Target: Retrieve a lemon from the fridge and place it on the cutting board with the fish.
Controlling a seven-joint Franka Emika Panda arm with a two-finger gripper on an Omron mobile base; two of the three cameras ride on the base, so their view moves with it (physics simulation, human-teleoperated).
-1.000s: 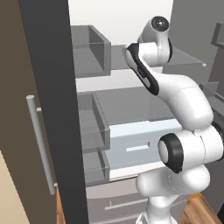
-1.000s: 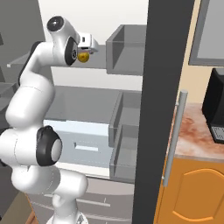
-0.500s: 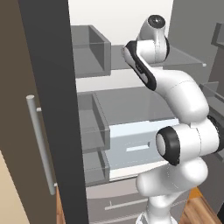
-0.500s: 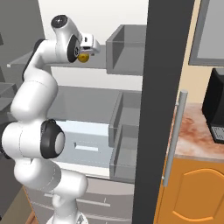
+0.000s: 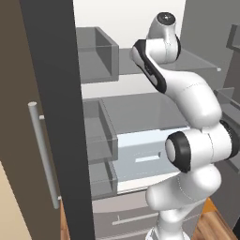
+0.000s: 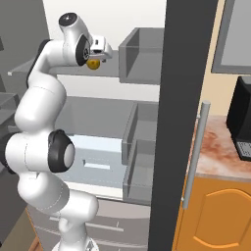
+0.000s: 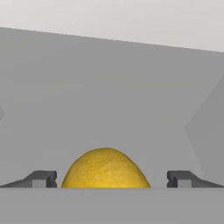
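Observation:
The lemon is a small yellow-orange fruit at the upper glass shelf inside the fridge. My gripper reaches over it from the left. In the hand view the lemon lies between the two dark fingertips, with a narrow gap on the left and a wider one on the right, so the gripper is open around it. The fridge doors stand open, and the arm hides the hand in the left base view. The cutting board and the fish are out of view.
Grey door bins hang on the right door beside the hand, and more on the left door. A lower shelf and a white drawer lie below. A dark coffee machine stands on the marbled counter at the right.
The arm's upper joints have shifted slightly. The hand has stayed at the lemon on the upper shelf.

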